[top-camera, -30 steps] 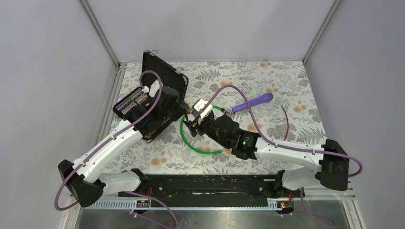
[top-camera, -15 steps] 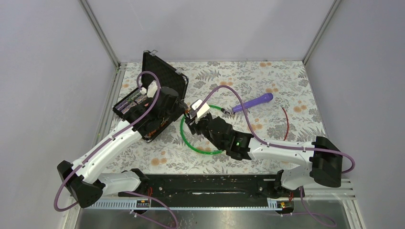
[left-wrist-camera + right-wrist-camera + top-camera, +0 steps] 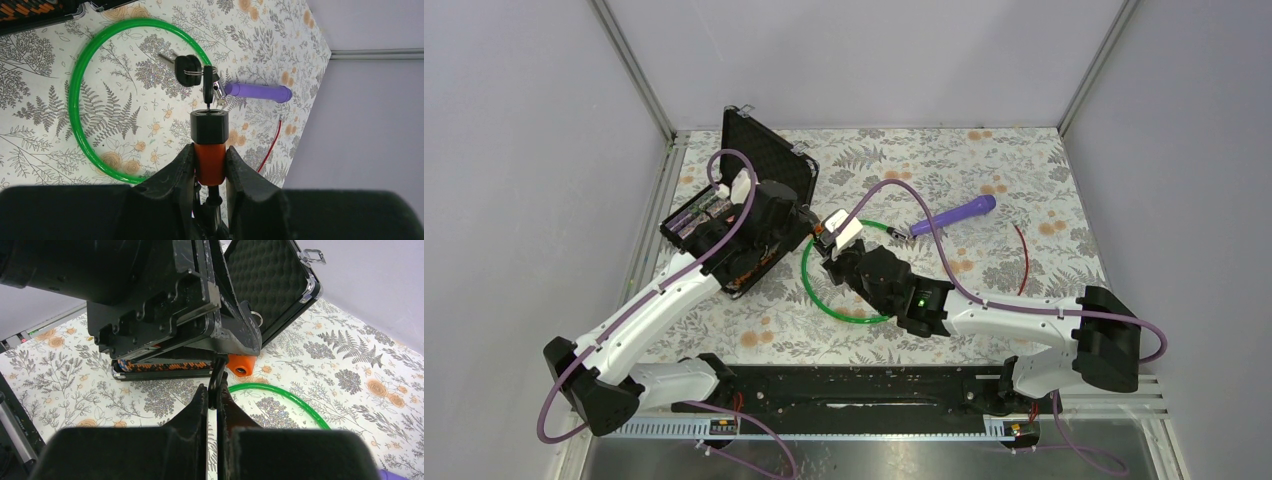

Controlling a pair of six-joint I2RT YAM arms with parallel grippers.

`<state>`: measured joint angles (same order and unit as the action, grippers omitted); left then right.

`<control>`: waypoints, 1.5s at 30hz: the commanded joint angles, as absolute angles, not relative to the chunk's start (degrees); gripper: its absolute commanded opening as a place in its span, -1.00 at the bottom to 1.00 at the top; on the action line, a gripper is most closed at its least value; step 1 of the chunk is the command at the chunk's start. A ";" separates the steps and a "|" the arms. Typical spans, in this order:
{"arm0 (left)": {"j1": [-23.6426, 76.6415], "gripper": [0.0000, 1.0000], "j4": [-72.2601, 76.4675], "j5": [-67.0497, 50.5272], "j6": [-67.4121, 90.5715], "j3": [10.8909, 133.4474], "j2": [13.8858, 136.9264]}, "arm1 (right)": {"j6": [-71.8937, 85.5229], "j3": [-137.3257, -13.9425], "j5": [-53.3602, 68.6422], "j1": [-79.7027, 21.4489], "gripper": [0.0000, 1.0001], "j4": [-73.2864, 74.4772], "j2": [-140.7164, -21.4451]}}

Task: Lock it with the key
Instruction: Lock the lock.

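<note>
1. Pinches the round orange-and-black lock barrel (image 3: pixel 209 127) tight between the fingers of the left gripper (image 3: pixel 210 150).
2. Shows the small black-headed metal key (image 3: pixel 207 87) stuck in the lock's black end, just past those fingertips.
3. Presses the fingers of the right gripper (image 3: pixel 215 392) together on a thin black piece (image 3: pixel 218 372), right in front of the left gripper; cannot tell if that piece is the key.
4. Looks about half done: key in, lock held steady.
5. Probably leaves the turn of the key to do; cannot tell if the bendy green cable loop (image 3: pixel 75 100) is plugged in.
</note>
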<state>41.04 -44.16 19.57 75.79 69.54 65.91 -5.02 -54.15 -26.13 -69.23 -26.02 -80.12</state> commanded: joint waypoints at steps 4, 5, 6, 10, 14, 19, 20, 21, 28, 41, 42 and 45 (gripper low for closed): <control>40.92 -0.77 -43.33 19.90 75.89 70.71 64.07 | -4.74 -55.52 -30.07 -68.61 -1.00 -26.48 -78.70; 40.88 -0.69 -43.31 19.88 75.81 70.64 64.07 | -4.82 -55.40 -30.06 -68.63 -1.00 -26.52 -78.18; 40.95 -0.59 -43.10 19.84 75.70 70.52 64.04 | -4.82 -55.32 -29.94 -68.52 -1.00 -26.47 -77.80; 40.88 -0.03 -40.64 19.53 74.33 68.78 63.00 | -4.56 -55.47 -29.11 -68.56 -1.00 -25.52 -75.71; 40.95 0.51 -39.37 20.98 72.19 67.15 61.55 | -2.49 -57.74 -28.80 -68.55 -1.00 -19.87 -74.15; 40.64 0.89 -37.47 23.47 67.49 65.00 58.54 | -0.45 -59.67 -26.94 -68.43 -1.00 -12.73 -72.17; 40.56 0.92 -36.54 23.54 65.73 64.24 57.63 | -0.36 -59.80 -26.70 -68.53 -1.00 -11.71 -71.69; 40.49 0.94 -35.20 23.50 63.64 63.62 56.79 | 0.99 -59.85 -26.62 -68.47 -1.00 -10.77 -71.11; 38.82 0.97 -19.72 16.56 43.45 55.95 47.45 | 4.55 -60.79 -22.85 -68.18 -1.00 -3.27 -65.79; 38.55 0.98 -10.83 -33.80 8.02 56.61 42.61 | -2.57 -61.36 3.96 -59.11 -1.00 11.46 -52.99; 38.58 0.98 -10.54 -34.54 6.84 56.68 42.89 | -2.82 -61.95 4.71 -59.00 -1.00 12.30 -52.58; 38.55 0.98 -6.56 -36.40 6.31 55.95 44.47 | -2.56 -62.74 5.90 -58.90 -1.00 13.46 -51.61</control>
